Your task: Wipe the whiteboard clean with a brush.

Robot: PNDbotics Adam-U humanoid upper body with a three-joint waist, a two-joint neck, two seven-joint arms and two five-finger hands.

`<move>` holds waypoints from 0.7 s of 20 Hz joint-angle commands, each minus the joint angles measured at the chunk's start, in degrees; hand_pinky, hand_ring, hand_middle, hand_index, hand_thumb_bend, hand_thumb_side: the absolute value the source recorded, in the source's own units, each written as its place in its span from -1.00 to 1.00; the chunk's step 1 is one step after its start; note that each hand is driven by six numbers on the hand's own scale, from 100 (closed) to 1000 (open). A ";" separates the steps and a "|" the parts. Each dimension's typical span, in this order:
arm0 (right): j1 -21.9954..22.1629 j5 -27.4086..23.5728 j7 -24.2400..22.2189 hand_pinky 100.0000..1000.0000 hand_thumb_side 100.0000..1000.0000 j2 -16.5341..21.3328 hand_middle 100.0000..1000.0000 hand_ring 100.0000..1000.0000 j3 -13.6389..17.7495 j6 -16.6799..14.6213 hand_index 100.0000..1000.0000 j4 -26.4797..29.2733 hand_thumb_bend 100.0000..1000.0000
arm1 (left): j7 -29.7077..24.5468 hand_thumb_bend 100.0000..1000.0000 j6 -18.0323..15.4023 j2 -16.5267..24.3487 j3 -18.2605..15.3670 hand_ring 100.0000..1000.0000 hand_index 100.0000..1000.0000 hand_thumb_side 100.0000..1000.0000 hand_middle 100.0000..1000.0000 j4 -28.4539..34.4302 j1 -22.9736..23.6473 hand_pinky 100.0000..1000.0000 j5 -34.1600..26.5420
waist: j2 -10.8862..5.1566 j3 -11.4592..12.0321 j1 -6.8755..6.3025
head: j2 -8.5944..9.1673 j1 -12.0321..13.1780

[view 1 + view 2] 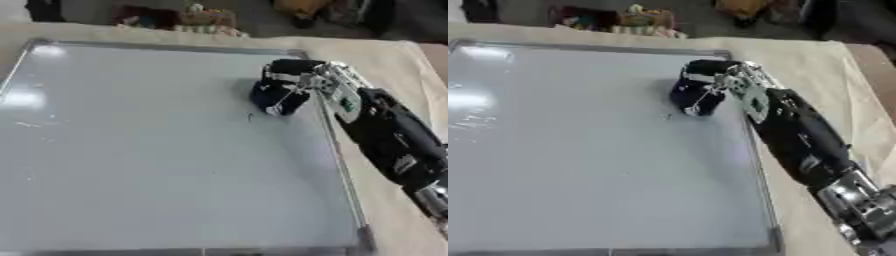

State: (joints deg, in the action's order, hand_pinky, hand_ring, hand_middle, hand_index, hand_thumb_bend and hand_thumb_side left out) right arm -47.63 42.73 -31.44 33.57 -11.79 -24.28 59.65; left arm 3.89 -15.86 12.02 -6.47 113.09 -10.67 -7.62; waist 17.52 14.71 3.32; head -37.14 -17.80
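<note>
A large whiteboard [157, 145] with a grey frame lies flat and fills most of both views. My right hand [293, 80] reaches in from the right and is curled round a dark blue brush [276, 100], which rests on the board near its upper right corner. A small dark mark [249, 117] shows on the board just left of and below the brush. A few faint pale smears [31, 124] show near the left edge. My left hand is out of sight.
The board lies on a beige cloth-covered table [385, 60]. Colourful clutter [184, 19] sits beyond the table's far edge. My black right forearm [394, 135] crosses the board's right frame.
</note>
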 commanded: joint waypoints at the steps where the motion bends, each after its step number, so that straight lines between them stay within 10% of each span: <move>1: 2.15 -0.98 -1.58 -0.21 -1.00 -0.84 -0.80 -0.30 -2.95 -0.17 -0.41 0.44 -1.00 | 0.02 -1.00 -0.05 0.50 -0.12 -0.28 -0.14 0.79 -0.26 0.89 -0.59 -0.39 -0.06 | -0.28 0.00 -0.31 | 0.27 -0.20; 14: 4.03 -1.77 -1.90 -0.21 -1.00 -1.29 -0.81 -0.30 -6.25 0.37 -0.40 6.14 -1.00 | 0.02 -1.00 0.12 0.50 -0.12 -0.28 -0.14 0.79 -0.26 0.95 -0.73 -0.39 -0.20 | -0.38 -0.22 -0.30 | -0.18 -0.18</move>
State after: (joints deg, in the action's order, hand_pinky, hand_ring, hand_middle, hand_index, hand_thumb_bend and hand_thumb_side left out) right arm -45.15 40.30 -32.81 33.60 -15.47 -23.94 66.20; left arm 3.88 -15.83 12.02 -6.47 113.09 -10.94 -7.63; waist 17.47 14.31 3.37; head -37.20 -17.81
